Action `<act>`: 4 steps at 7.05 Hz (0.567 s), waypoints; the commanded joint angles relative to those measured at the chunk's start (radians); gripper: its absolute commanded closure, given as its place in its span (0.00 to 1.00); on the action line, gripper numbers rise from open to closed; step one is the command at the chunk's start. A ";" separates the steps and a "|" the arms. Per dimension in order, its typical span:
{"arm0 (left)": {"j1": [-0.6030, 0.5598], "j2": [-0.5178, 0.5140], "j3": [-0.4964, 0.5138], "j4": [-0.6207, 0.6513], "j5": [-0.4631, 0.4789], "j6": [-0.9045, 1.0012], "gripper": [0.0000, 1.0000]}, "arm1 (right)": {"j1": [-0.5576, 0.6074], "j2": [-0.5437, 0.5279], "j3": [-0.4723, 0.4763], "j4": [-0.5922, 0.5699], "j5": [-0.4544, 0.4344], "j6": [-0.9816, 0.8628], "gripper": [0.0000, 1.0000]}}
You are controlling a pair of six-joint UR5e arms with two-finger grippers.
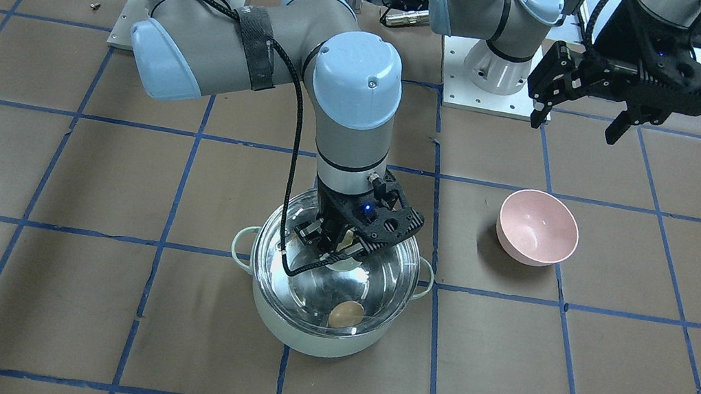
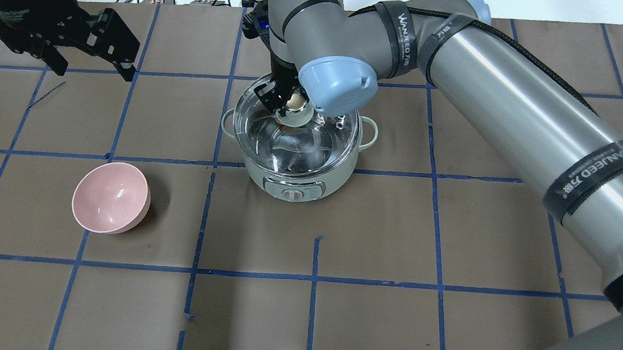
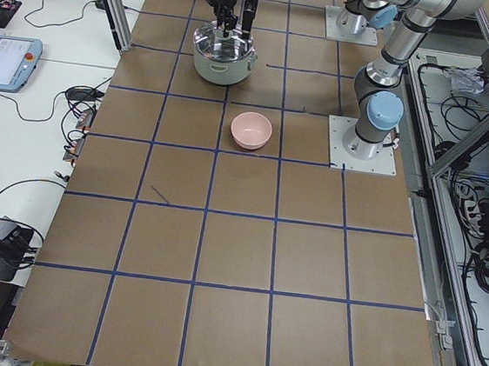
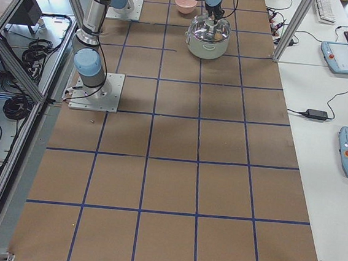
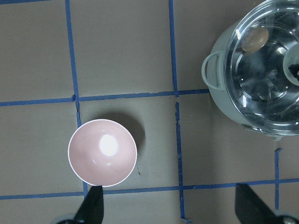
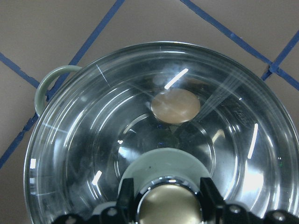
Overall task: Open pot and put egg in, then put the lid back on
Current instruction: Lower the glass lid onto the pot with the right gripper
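The mint-green pot (image 1: 315, 339) stands mid-table, also in the overhead view (image 2: 266, 175). The clear glass lid (image 1: 382, 285) covers its mouth. My right gripper (image 1: 336, 245) reaches straight down and is shut on the lid's beige knob (image 2: 294, 102). In the right wrist view its fingers (image 6: 125, 200) flank the knob (image 6: 168, 207). The tan egg (image 1: 346, 314) lies on the steel bottom, seen through the glass (image 6: 175, 106) and in the left wrist view (image 5: 254, 38). My left gripper (image 2: 95, 65) is open, empty and high above the table, away from the pot.
A pink bowl (image 2: 111, 197) stands empty on the brown paper, on my left of the pot, directly below the left wrist camera (image 5: 102, 152). Blue tape lines grid the table. The arm bases (image 1: 487, 71) stand at the robot's side.
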State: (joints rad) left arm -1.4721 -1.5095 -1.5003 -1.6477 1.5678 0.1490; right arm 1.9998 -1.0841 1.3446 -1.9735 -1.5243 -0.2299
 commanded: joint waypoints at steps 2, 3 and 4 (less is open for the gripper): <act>-0.001 0.000 0.000 0.000 0.000 -0.002 0.00 | -0.006 -0.025 0.041 -0.028 -0.001 -0.014 0.80; -0.001 -0.001 0.000 0.000 0.000 -0.002 0.00 | -0.007 -0.025 0.041 -0.028 -0.001 -0.016 0.80; -0.001 0.000 -0.001 0.000 0.001 -0.002 0.00 | -0.007 -0.025 0.042 -0.028 -0.001 -0.019 0.81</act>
State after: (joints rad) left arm -1.4726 -1.5099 -1.5005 -1.6475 1.5684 0.1473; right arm 1.9936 -1.1080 1.3847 -2.0013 -1.5248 -0.2449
